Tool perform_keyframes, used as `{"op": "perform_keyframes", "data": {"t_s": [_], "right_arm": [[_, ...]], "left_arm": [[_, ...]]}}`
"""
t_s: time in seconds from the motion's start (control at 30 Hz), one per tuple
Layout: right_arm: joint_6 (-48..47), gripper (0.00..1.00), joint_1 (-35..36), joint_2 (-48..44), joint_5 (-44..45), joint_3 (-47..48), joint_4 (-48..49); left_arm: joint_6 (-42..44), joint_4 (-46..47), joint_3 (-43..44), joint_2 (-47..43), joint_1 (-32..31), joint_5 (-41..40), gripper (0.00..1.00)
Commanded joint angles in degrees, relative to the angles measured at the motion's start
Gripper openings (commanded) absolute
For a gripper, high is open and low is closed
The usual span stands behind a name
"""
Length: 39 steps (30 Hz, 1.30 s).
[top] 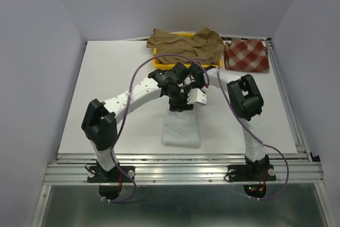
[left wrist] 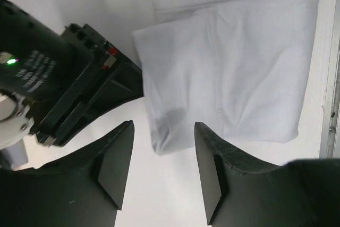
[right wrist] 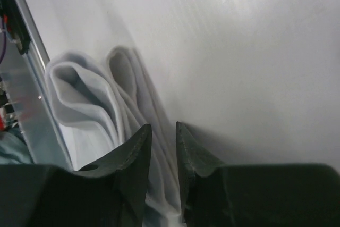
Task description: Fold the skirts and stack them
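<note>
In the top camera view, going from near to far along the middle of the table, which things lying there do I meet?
White skirt → near rim of the yellow tray → tan-brown skirt draped over that tray.

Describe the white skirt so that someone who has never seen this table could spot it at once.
On the white table, look near the middle of the near edge. The white skirt lies there, folded into a rectangle. Unlike the tan-brown skirt on the yellow tray and the checked skirt at the far edge, it is plain white.
</note>
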Motion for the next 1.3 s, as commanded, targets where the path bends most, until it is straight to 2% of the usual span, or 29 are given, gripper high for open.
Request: {"op": "perform_keyframes", "data": {"t_s": [0.0, 0.03, 0.2, 0.3, 0.4, 0.53, 0.6, 0.63, 0.67, 0.83, 0.93, 1.07, 1.13, 1.27], "right_arm": [[3.06, 0.35, -2.85, 1.67, 7.56, 8.7, 1.66], [3.77, 0.39, -3.55, 1.68, 9.31, 10.37, 1.66], [7.47, 0.42, -6.72, -1.39, 14.24, 16.45, 1.66], [10.01, 0.41, -6.72, -7.36, 16.97, 12.42, 2.53], [16.75, 0.4, -6.72, -15.18, 11.63, 2.68, 4.29], [25.98, 0.41, -6.72, -24.32, -2.34, -13.4, 9.73], [30.56, 0.42, -5.24, -27.83, -9.81, -22.08, 16.91], [31.37, 0.43, -4.62, -28.38, -9.84, -24.48, 16.95], [32.07, 0.47, -4.01, -28.47, -11.4, -26.42, 19.47], [34.46, 0.47, -2.42, -24.09, -12.14, -35.21, 25.73], [32.18, 0.47, -2.42, -20.57, -10.54, -35.06, 24.52], [27.87, 0.47, -6.18, -15.21, -5.99, -30.67, 20.82], [26.2, 0.47, -7.86, -13.62, -3.35, -28.65, 19.95], [23.29, 0.47, -9.98, -13.35, -0.09, -21.1, 16.61]], "left_arm": [[-7.22, 4.15, -0.52, -10.51, 2.37, -0.31, 0.6], [-8.89, 5.64, -2.45, -13.22, 3.42, -0.66, 0.6], [-22.06, 18.71, -18.35, -20.18, 5.71, -0.75, 0.61], [-31.56, 27.41, -26.34, -22.38, 6.77, -0.05, 0.66], [-39.21, 33.67, -30.15, -20.9, 7.65, 2.58, 0.61], [-47.56, 40.45, -31.29, -16.07, 11.06, 7.94, 0.59], [-52.03, 43.69, -30.77, -12.12, 13.35, 12.42, 0.57], [-53.19, 44.59, -30.59, -10.8, 13.97, 13.65, 0.56], [-54.16, 45.03, -30.33, -7.91, 14.59, 15.84, 0.56], [-61.28, 50.21, -29.54, 0.72, 18.11, 19.2, 0.48], [-62.16, 50.75, -29.27, 5.11, 19.51, 19.29, 0.47], [-63.4, 51.45, -28.66, 9.07, 22.85, 18.33, 0.45], [-63.31, 51.54, -27.17, 9.43, 25.4, 18.32, 0.46], [-60.16, 49.78, -22.26, 6.63, 26.55, 17.1, 0.48]]}}
